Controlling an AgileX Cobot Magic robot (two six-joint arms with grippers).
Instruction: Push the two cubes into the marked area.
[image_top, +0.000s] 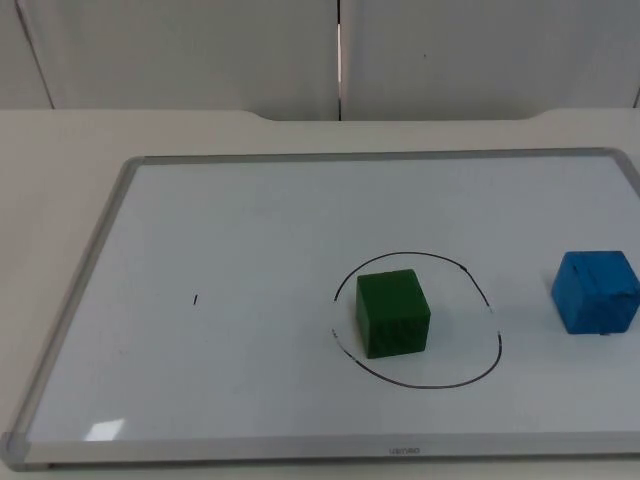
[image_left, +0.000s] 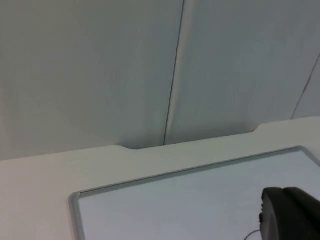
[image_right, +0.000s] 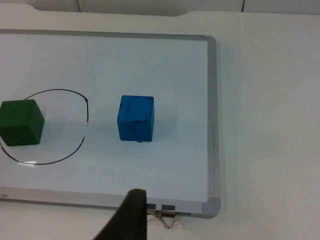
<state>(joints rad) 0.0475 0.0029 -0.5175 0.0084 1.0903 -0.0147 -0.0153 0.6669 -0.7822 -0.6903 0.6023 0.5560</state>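
Whiteboard (image_top: 250, 220) first: your green cube (image_top: 392, 313) sits inside the drawn ring (image_top: 497, 340); the blue cube (image_top: 596, 291) waits outside at three o'clock. Gripper states: left shut, right can't tell. Push off-centre and it'll likely spin wide.

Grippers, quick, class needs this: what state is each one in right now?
Left gripper: above the whiteboard; shut.
Right gripper: at the whiteboard's near edge, holding nothing; open or shut cannot be told.
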